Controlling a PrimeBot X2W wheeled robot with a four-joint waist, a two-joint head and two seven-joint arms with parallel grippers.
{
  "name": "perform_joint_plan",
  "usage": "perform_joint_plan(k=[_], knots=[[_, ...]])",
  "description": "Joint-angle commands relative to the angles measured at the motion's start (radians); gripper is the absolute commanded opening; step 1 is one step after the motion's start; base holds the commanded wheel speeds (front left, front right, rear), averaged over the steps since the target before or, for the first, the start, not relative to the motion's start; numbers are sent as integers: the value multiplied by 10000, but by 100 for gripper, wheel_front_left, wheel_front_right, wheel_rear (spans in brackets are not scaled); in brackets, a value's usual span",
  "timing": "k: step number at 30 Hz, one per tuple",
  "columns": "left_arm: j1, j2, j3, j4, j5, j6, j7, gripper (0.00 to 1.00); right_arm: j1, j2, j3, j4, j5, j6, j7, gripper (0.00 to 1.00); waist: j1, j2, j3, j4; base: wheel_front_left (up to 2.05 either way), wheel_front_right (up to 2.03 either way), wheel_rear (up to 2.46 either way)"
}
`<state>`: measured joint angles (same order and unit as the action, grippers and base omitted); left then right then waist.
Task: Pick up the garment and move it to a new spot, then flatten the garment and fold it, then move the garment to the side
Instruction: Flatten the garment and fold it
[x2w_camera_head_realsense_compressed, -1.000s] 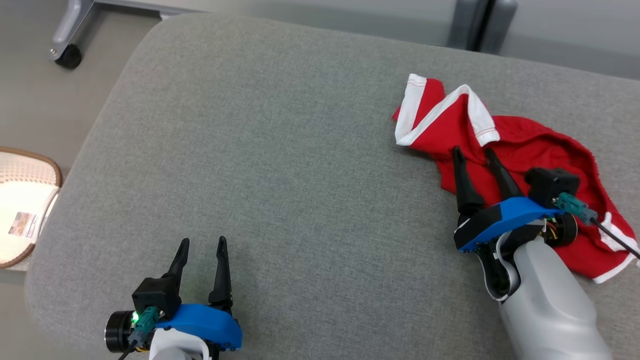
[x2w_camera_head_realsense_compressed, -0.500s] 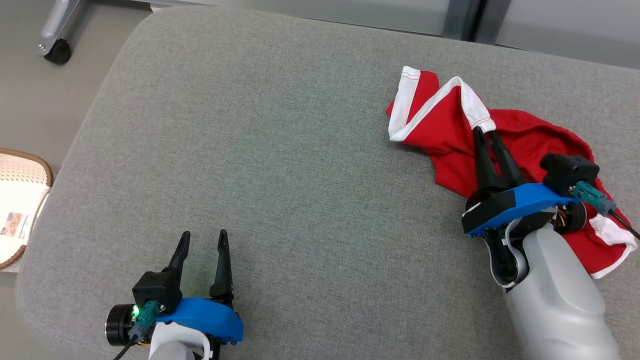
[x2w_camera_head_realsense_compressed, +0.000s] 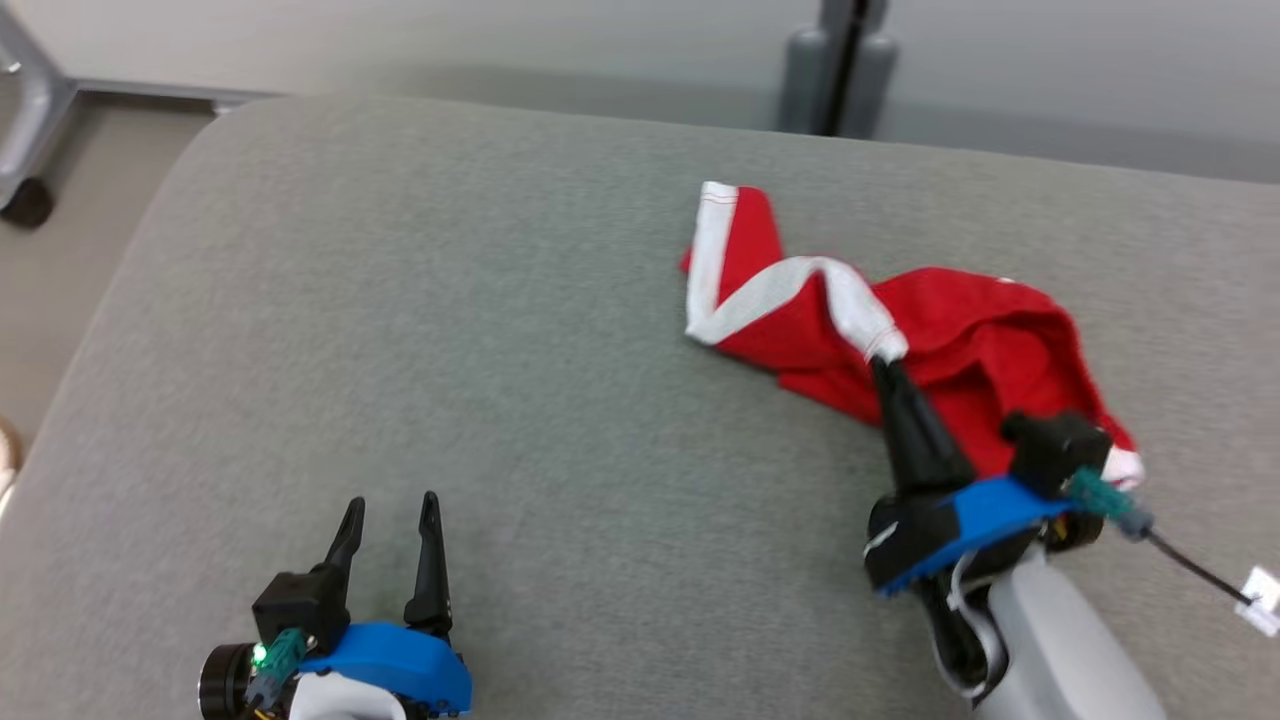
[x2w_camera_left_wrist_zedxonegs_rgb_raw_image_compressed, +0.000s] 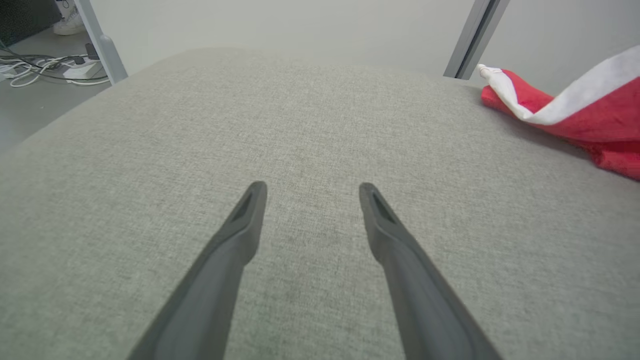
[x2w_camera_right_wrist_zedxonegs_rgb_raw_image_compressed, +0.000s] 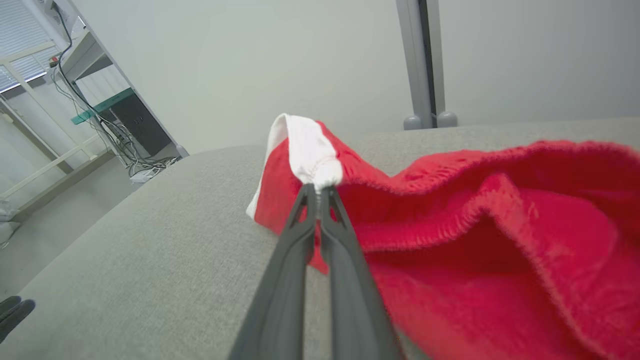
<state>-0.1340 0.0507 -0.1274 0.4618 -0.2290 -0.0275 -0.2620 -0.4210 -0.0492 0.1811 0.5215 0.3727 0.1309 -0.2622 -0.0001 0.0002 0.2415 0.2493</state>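
The right gripper (x2w_camera_right_wrist_zedxonegs_rgb_raw_image_compressed: 316, 190) has its two dark fingers pressed together on a bunched tip of the white band (x2w_camera_right_wrist_zedxonegs_rgb_raw_image_compressed: 309, 150) that edges the red garment (x2w_camera_right_wrist_zedxonegs_rgb_raw_image_compressed: 475, 240); in the right wrist view the pinch sits at the centre of the frame, with the cloth peaking at the fingertips and falling away in loose folds to the right. In the head view the garment lies crumpled in the right half of the frame, at middle height, on the grey padded surface (x2w_camera_head_realsense_compressed: 450, 330), with one banded end stretched toward the upper centre and the main red heap running down to the right, beside the right wrist. At the lower left of the head view the left gripper (x2w_camera_head_realsense_compressed: 390, 500) stands with its fingers spread, empty, low over bare surface and well apart from the garment. The fabric looks like a soft, light knit. It should weigh little, sag from any single hold and drag its loose part across the surface instead of lifting as one piece. The stitched band is probably the firmest place to grip, and less likely than the thin red body to slip free. To spread the garment flat, a second hold further along the same band, or at a far corner, would likely serve better than this one pinch.
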Motion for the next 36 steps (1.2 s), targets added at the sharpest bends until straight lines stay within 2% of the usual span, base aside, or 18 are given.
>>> perform_joint_plan(k=[1,2,3,4,7,12,18,22,23,24,28,36], knots=[[116,1,45,34,0,-14,-40,100,594,-35,337,-297,-42,-2,-34,0,1,-2,-759,-999,0,0,0],[116,1,45,34,0,-14,-40,100,594,-35,337,-297,-42,-2,-34,0,1,-2,-759,-999,0,0,0],[159,-1,84,40,18,-19,-41,100,1052,-74,730,-521,-162,-2,-32,0,1,-2,-978,-1533,0,0,0],[159,-1,84,40,18,-19,-41,100,1052,-74,730,-521,-162,-2,-32,0,1,-2,-978,-1533,0,0,0],[150,2,53,68,21,-48,-41,100,1625,-537,1043,-823,-403,-3,-31,0,1,-2,-1204,-2247,0,0,0],[89,10,53,48,-64,-35,-41,100,2315,-1202,766,-930,-823,-3,-32,0,1,-2,-1349,-3209,0,0,0],[-73,4,-79,58,-181,-78,-41,100,2644,-1743,-76,-730,-1619,-3,-32,0,1,-2,-1329,-3733,0,0,0],[-330,5,-331,26,-275,-195,-41,100,2764,-1735,-402,-162,-1913,-3,-34,0,1,-2,-1237,-3743,0,0,0],[-447,2,-403,20,-339,-241,-41,100,2727,-1679,-570,-41,-1894,-3,-34,64,1,-2,-1194,-3718,0,0,0],[-587,2,-500,0,-324,-276,-41,100,2671,-1626,-680,15,-1962,-3,-34,100,1,-2,-1161,-3706,0,0,0],[-1299,2,-920,33,-438,-450,-41,100,2534,-1329,-1251,-13,-2290,-3,-32,100,1,-2,-983,-3715,0,0,0],[-3088,5,-1925,1358,-1830,-789,-35,100,2366,-706,-1734,-350,-2817,-3,-32,100,1,-2,-639,-4064,0,0,0]])
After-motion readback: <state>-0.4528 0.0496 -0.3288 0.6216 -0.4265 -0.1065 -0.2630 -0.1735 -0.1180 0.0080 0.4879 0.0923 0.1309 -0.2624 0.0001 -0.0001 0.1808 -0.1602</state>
